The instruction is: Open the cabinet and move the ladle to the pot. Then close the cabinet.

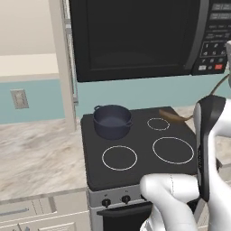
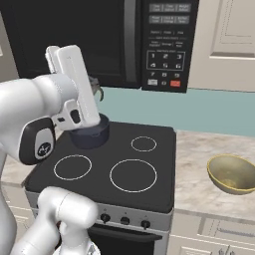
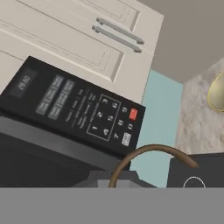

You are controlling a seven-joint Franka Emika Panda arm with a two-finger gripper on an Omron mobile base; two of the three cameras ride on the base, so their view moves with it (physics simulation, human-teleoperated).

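Ladle hangs over the rear right of the stove, well apart from the pot. It is best carried left, bowl low, until centred over the pot's mouth, then released. The arm is folded high before the microwave, gripper clamped on the ladle's handle.

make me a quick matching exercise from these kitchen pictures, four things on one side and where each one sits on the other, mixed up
Things:
1. pot
2. yellow bowl
3. microwave
4. wall outlet

Places:
A. on the marble counter right of the stove
B. on the blue wall left of the stove
C. on the stove's back left burner
D. mounted above the stove

Pairs: 1-C, 2-A, 3-D, 4-B
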